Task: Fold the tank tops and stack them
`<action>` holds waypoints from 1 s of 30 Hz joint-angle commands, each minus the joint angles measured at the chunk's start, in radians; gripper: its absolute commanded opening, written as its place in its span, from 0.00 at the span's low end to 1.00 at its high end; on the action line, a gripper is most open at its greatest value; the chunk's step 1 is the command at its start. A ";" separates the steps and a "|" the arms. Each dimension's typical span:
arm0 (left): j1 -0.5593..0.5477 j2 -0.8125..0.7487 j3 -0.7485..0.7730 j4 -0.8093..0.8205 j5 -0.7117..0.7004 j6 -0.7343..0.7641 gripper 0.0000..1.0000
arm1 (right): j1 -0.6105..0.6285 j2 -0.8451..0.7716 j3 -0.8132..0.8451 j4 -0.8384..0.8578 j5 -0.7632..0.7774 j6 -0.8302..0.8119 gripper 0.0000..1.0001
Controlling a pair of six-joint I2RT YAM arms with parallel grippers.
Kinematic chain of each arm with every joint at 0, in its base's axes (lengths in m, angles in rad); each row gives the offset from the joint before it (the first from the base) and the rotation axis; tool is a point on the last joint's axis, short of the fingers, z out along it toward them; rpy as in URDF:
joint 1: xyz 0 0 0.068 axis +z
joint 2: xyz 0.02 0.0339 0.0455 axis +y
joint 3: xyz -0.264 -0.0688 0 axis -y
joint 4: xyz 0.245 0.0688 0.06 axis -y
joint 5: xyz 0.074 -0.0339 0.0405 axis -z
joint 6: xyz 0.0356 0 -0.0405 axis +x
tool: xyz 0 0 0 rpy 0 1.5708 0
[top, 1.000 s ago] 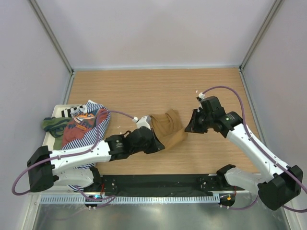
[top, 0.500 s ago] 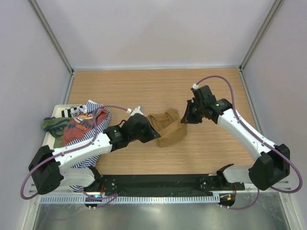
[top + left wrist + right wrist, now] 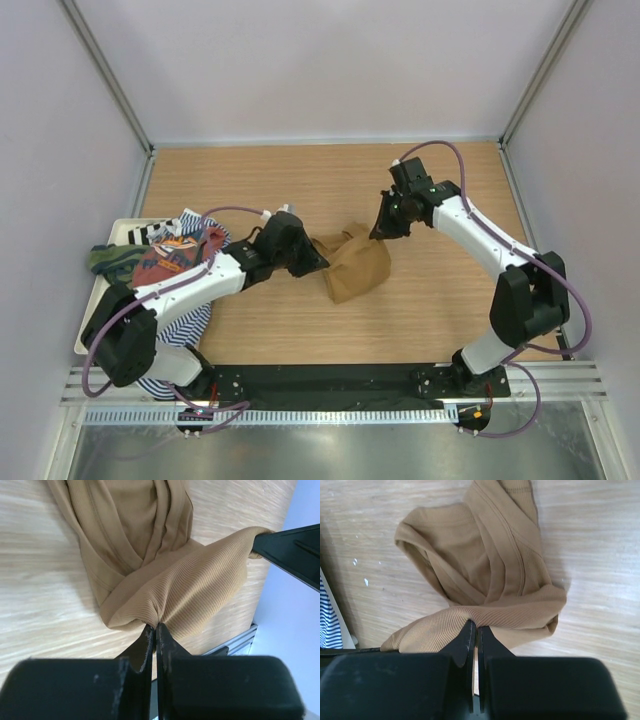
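The tan-brown tank top lies bunched in the middle of the wooden table, with one ribbed edge pulled taut between both grippers. My left gripper is shut on that edge at the top's left side; in the left wrist view its tips pinch the ribbed cloth. My right gripper is shut on the same edge at the upper right, its tips nipping the tan cloth. The rust-red top, the striped top and the olive green top are heaped at the left.
The heap rests on a white tray at the table's left edge, partly under my left arm. A slice of striped cloth shows at the left of the right wrist view. Grey walls close in the table on three sides.
Both grippers have moved toward the far side of the table while holding the tan top. Its edge is now stretched between them, and the rest has stayed in about the same place on the table.
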 commanded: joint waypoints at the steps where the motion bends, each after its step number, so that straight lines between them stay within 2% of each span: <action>1: 0.038 0.035 0.060 0.026 0.042 0.044 0.00 | -0.014 0.040 0.101 0.052 -0.010 -0.017 0.04; 6: 0.094 0.099 0.116 0.025 0.088 0.065 0.00 | -0.031 0.149 0.199 0.043 -0.015 -0.020 0.05; 15: 0.262 0.250 0.198 0.068 0.201 0.096 0.00 | -0.046 0.373 0.415 0.078 -0.061 0.023 0.06; 20: 0.362 0.381 0.289 0.116 0.273 0.105 0.00 | -0.056 0.521 0.576 0.155 -0.101 0.066 0.12; 22: 0.390 0.437 0.339 0.123 0.301 0.108 0.00 | -0.060 0.590 0.624 0.247 -0.110 0.093 0.15; 23: 0.402 0.508 0.391 0.156 0.322 0.107 0.07 | -0.066 0.610 0.636 0.278 -0.101 0.106 0.23; 24: 0.419 0.544 0.425 0.161 0.327 0.110 0.19 | -0.071 0.627 0.647 0.310 -0.095 0.115 0.35; 25: 0.428 0.585 0.465 0.152 0.359 0.114 0.37 | -0.077 0.644 0.655 0.333 -0.076 0.133 0.46; 26: 0.433 0.634 0.529 0.134 0.367 0.117 0.66 | -0.077 0.653 0.661 0.330 -0.057 0.138 0.57; 28: 0.430 0.656 0.576 0.100 0.367 0.143 0.72 | -0.077 0.620 0.604 0.374 -0.017 0.129 0.58; 30: 0.431 0.638 0.590 0.082 0.350 0.172 0.78 | -0.077 0.528 0.481 0.464 0.014 0.120 0.69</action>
